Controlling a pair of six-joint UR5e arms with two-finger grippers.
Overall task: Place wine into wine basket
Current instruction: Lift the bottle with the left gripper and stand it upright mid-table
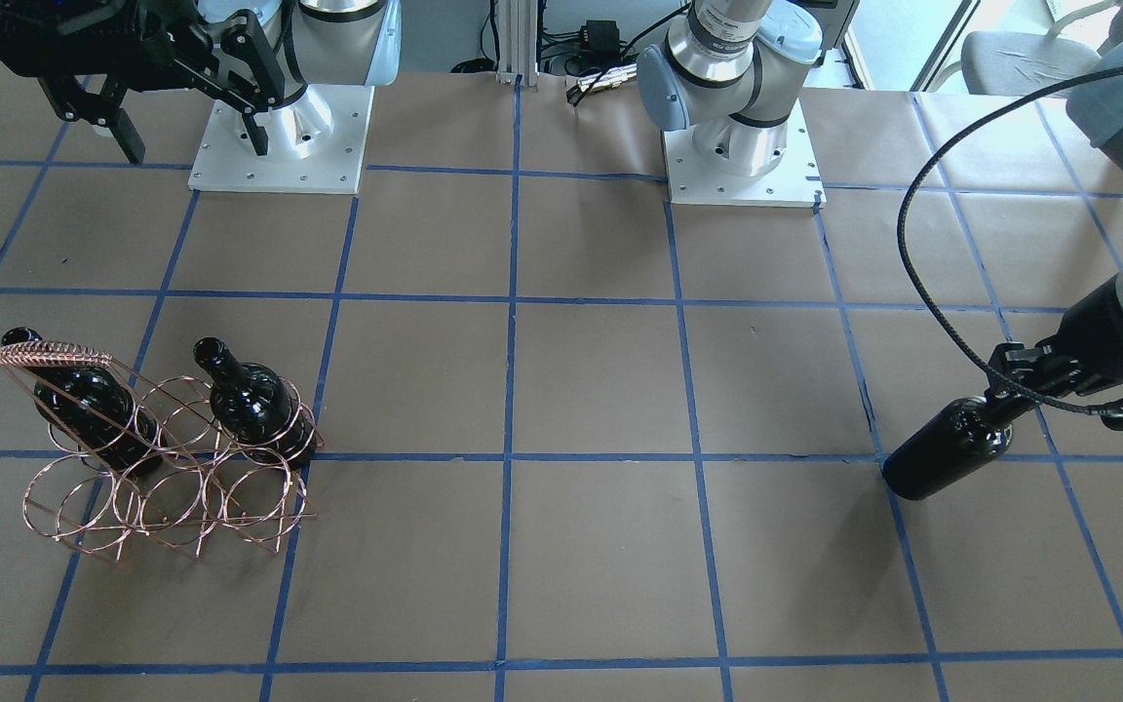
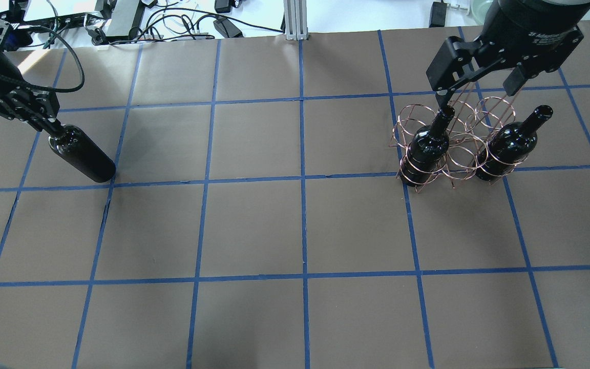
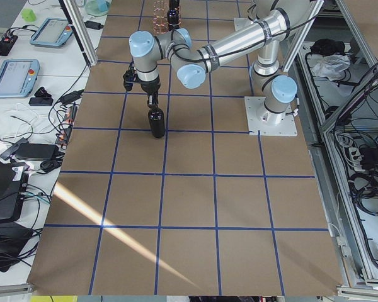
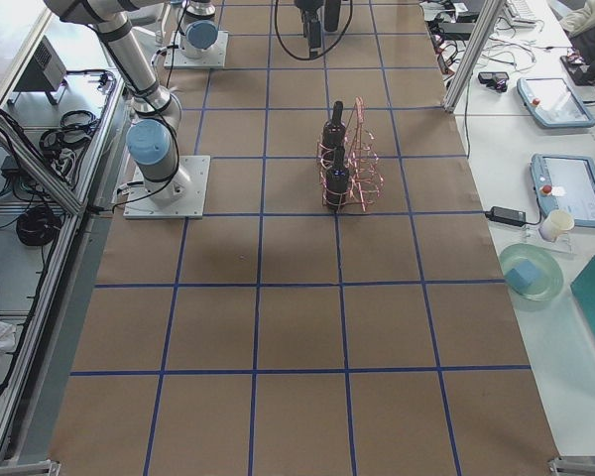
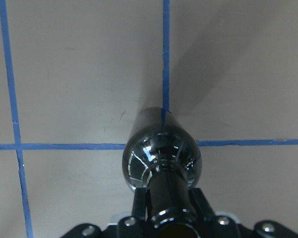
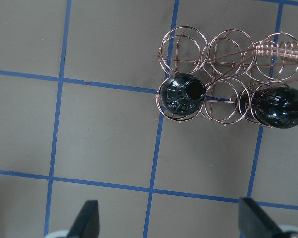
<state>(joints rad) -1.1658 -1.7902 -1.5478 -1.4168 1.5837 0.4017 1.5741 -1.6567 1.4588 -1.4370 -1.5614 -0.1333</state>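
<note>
wine: glossy near-black glass bottle, no label, rounded shoulders, narrow neck; upright in the left side view, hanging from its neck.
wine loc: robot's left side of table, base over a blue tape line; can't tell if base touches the paper. Well apart from the rack.
rack: copper-coloured thin-wire wine basket, round rings in 2 rows of 3, coil-wrapped handle bar on top; stands on robot's right side.
in rack: two look-alike dark bottles, one in each end ring of the same row, middle ring between them bare; other row's rings hold nothing.
surface: brown paper-covered table w/ blue tape grid; white arm base plates at the robot's edge.
room: black cables past the far edge; grey-blue teach pendants on a side bench.
left gripper: fingers clamped on the wine's neck, just above the shoulders; neck sits between them per wrist view.
right gripper: fingers spread wide, holding nothing, above the rack w/o touching it.
</note>
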